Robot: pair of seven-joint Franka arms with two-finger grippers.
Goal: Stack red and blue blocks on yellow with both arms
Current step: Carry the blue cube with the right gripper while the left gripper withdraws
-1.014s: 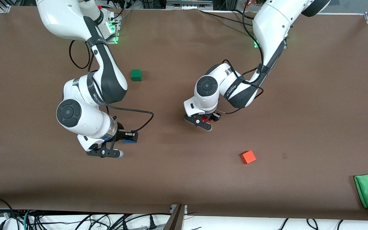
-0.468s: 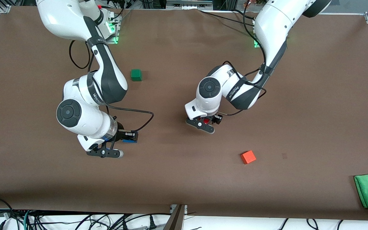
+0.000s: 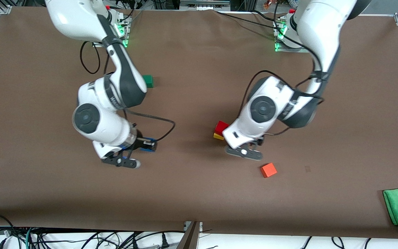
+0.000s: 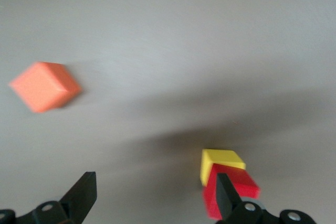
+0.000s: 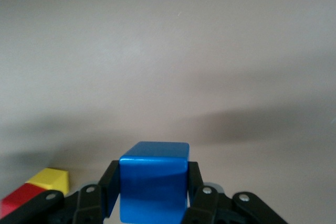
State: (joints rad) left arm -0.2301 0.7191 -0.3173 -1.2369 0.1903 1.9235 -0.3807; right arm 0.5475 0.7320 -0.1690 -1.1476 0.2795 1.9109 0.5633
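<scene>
Bare table between right gripper and red block; left gripper hangs just beside stack; orange cube nearby.

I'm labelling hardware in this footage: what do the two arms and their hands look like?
Both arms are glossy white with rounded shells, dark grey joint bands and a round dark grey cap on the big joint near the wrist. Black cables loop along each forearm. The grey bands carry small white lettering, too small to read. The left hand and right hand are black, each with two fingers; the fingers are flat and tapered.

high front camera, wrist cameras downward
</scene>
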